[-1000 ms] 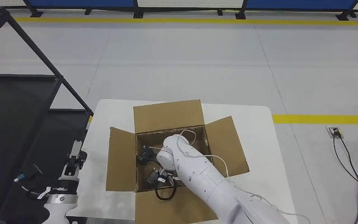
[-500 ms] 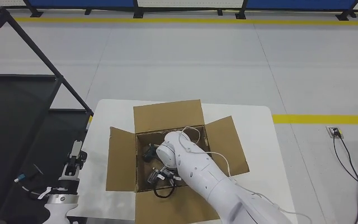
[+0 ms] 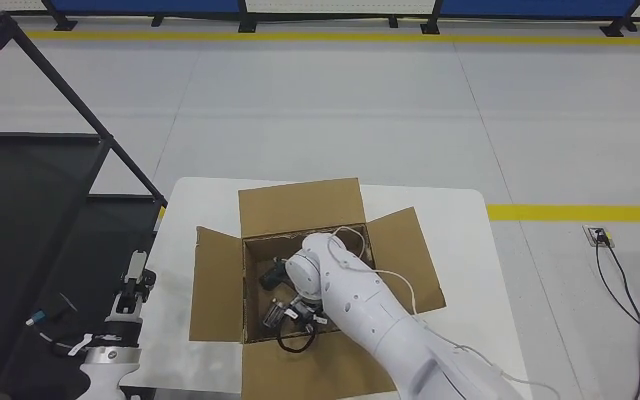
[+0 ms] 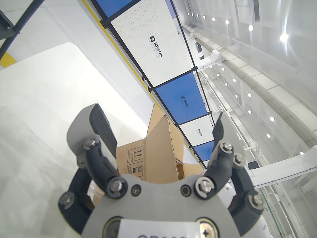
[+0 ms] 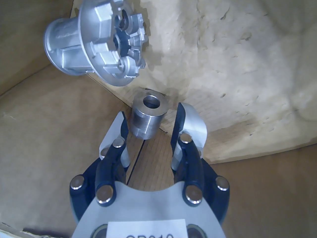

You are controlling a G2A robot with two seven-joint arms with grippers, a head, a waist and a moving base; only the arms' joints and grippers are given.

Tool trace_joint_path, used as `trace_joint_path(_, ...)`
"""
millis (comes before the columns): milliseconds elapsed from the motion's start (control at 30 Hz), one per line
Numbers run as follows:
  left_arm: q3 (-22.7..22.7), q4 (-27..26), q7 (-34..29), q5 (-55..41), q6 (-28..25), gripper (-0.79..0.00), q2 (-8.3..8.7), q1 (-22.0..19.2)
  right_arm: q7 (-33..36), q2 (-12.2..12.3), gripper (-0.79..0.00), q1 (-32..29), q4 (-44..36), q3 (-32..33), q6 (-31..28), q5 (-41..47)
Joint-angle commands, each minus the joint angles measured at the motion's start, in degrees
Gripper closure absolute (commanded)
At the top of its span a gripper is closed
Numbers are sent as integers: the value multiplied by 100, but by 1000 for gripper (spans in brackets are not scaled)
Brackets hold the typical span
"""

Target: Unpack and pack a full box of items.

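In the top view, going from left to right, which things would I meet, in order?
Left gripper → box's left flap → back flap → right flap → floor socket. The right arm overlaps the box, so it is left out.

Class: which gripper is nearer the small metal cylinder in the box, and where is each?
Right. The right gripper is inside the cardboard box, with open jaws flanking the small metal cylinder. The left gripper is outside the box, off to its side.
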Motion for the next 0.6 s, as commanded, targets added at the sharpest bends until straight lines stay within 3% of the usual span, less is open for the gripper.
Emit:
trace_joint_path(0, -7, -1, 2, 9, -9, -785, 0, 3, 54, -6, -425, 4, 43, 23, 43, 46)
trace_joint_path(133, -19, -4, 3, 2, -24, -785, -1, 22, 124, -38, -536, -2, 108, 33, 170, 92)
trace_joint_path(300, -28, -2, 16, -14, -45, -785, -3, 45, 149, -86, -526, -9, 222, 33, 183, 149)
trace_joint_path(433, -35, 0, 41, -15, -76, -785, -6, 70, 37, -128, -360, 0, 329, 29, 271, 152)
trace_joint_path(500, -40, -2, 44, -17, -86, -785, -7, 83, -7, -145, -203, 10, 384, 34, 276, 168)
trace_joint_path(567, -44, -6, 57, -30, -92, -785, -9, 95, -81, -155, -126, 34, 453, 51, 291, 185)
